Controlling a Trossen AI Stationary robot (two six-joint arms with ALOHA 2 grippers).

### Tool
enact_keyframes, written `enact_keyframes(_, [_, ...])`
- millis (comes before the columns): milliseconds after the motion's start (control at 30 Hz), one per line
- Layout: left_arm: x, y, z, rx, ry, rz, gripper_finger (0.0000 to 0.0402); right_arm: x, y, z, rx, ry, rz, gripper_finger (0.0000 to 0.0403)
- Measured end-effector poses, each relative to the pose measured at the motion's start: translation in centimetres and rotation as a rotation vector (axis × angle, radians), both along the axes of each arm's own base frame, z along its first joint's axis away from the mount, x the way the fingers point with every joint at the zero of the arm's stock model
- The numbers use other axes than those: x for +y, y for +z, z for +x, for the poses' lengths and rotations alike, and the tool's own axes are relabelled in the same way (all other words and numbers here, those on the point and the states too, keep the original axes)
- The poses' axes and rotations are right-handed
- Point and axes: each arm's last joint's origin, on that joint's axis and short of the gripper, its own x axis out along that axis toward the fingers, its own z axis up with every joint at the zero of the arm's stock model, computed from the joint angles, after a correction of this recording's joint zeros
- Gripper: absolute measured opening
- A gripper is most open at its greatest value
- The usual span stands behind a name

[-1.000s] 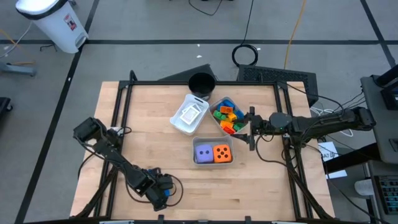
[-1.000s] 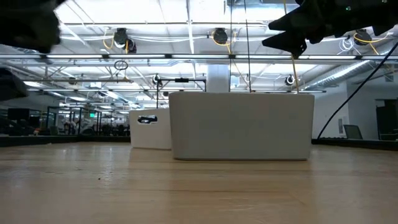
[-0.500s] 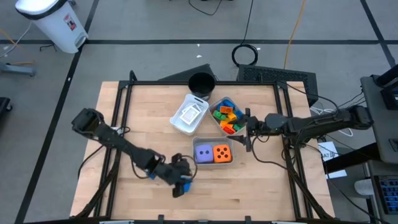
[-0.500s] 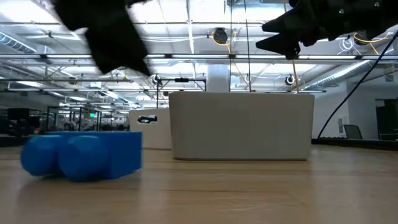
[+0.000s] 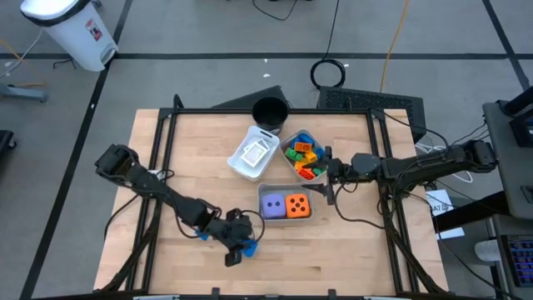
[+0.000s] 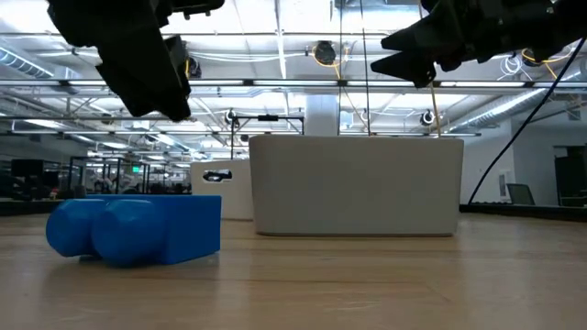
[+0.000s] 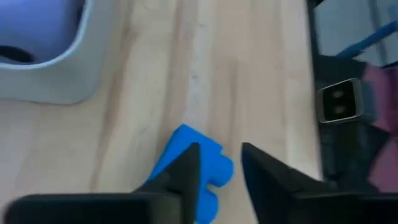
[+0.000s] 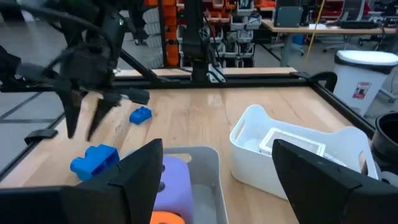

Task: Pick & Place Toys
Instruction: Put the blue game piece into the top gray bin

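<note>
Right now I have the left gripper [image 7: 219,152] hovering near the table's front edge, just above a blue block [image 6: 138,229] that lies flat on the wood. Its jaws stand a narrow way apart and hold nothing. From the left wrist camera the block shows partly behind one finger [image 7: 185,177] and partly in the gap, and the low view shows clear air between gripper and block. A second, smaller blue block [image 8: 140,114] lies on the table beyond it, well apart. Just beside the hovering gripper, toward the table's middle, is the grey tray [image 5: 265,217] holding the purple die [image 5: 272,204] and the orange die [image 5: 298,205]. Behind it sit the white tray [image 5: 240,167] with the flat white tiles [image 5: 256,152] and another grey tray [image 5: 287,167] heaped with mixed coloured blocks [image 5: 301,155]. The black cup [image 5: 269,111] stands at the far edge. My right gripper [image 5: 328,172] waits in the air beside the tray of mixed blocks, its jaws spread wide and empty.
</note>
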Motion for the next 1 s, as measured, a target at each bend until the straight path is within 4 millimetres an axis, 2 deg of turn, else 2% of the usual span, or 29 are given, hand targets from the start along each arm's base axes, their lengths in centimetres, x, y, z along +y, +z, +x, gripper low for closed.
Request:
enact_keyframes(200, [-1.2,-1.0,-0.2,-0.039,-0.100,0.133,0.0243,0.0,0.0,0.0,-0.004,-0.001,0.010,0.0274])
enact_keyframes(367, [-2.3,-2.9,-0.1,-0.030,-0.180,0.192,0.0305,0.0,0.0,0.0,-0.004,-0.001,0.008,0.0274])
enact_keyframes(533, [-2.4,-4.8,0.2,0.016,-0.145,0.242,0.0320,0.0,0.0,0.0,-0.004,-0.001,0.007,0.0274])
enact_keyframes(700, [-1.2,-5.6,0.0,0.130,0.027,0.244,0.0321,0.0,0.0,0.0,-0.004,-0.001,0.010,0.0274])
enact_keyframes(833, [-0.4,-5.4,-0.8,0.222,0.095,0.251,0.0321,0.0,0.0,0.0,-0.004,-0.001,0.010,0.0274])
enact_keyframes(1000, [0.1,-3.2,-1.4,0.197,0.056,0.247,0.0321,0.0,0.0,0.0,-0.003,-0.001,0.008,0.0274])
